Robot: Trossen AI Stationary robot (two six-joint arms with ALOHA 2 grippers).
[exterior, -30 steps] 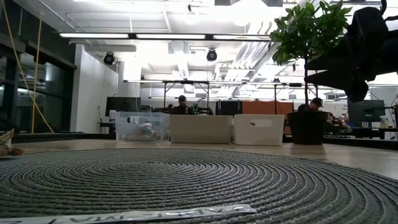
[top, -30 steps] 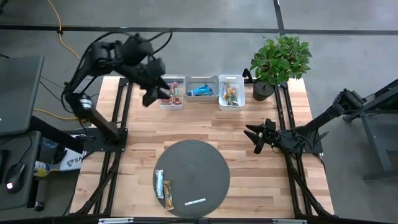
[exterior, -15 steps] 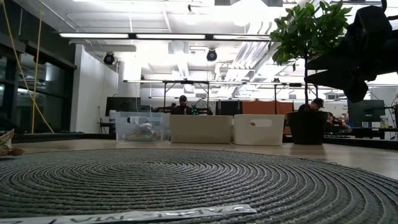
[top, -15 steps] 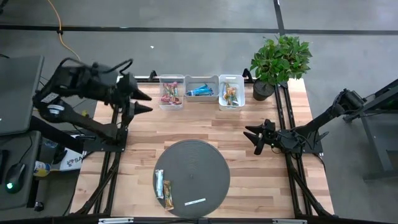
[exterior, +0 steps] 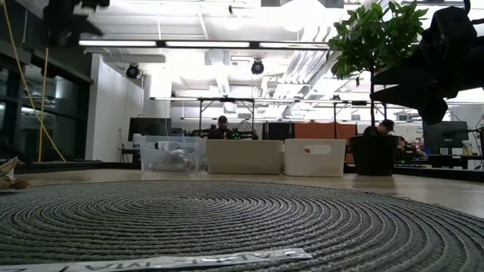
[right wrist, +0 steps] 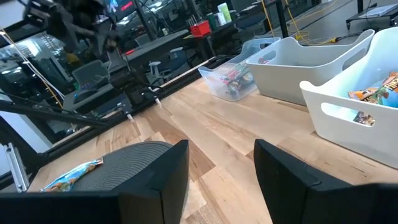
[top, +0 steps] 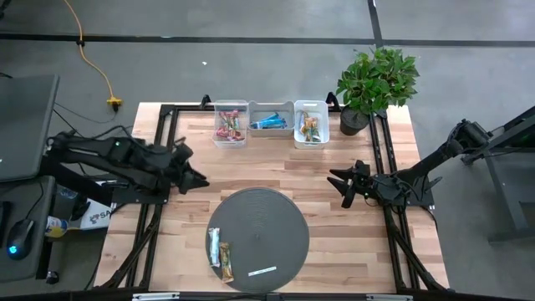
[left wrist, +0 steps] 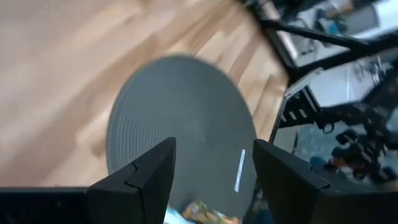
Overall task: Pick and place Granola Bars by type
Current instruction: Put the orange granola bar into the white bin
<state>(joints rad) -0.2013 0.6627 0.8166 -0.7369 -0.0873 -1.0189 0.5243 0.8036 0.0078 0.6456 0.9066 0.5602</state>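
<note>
Two granola bars lie side by side on the near-left part of the round grey mat [top: 267,226]: a pale one [top: 214,248] and an orange-brown one [top: 225,261]. The left wrist view catches the bars [left wrist: 208,213] between the fingers. More bars fill three bins at the far edge: red-pink [top: 231,124], blue [top: 271,122], brown-orange-green [top: 310,127]. My left gripper [top: 197,174] hovers open at the table's left side, beyond the mat's far-left rim. My right gripper [top: 338,187] waits open, right of the mat.
A thin white label strip [top: 262,271] lies on the mat's near part. A potted plant [top: 374,79] stands at the far right corner. Black frame rails [top: 161,159] run along both table sides. People sit in the room beyond the bins [exterior: 221,128].
My left arm has swung away from above the red-pink bin at the far edge, first toward the table's left edge, then nearer and lower, ending beside the mat's far-left rim. The right arm and the bars on the mat have kept still.
</note>
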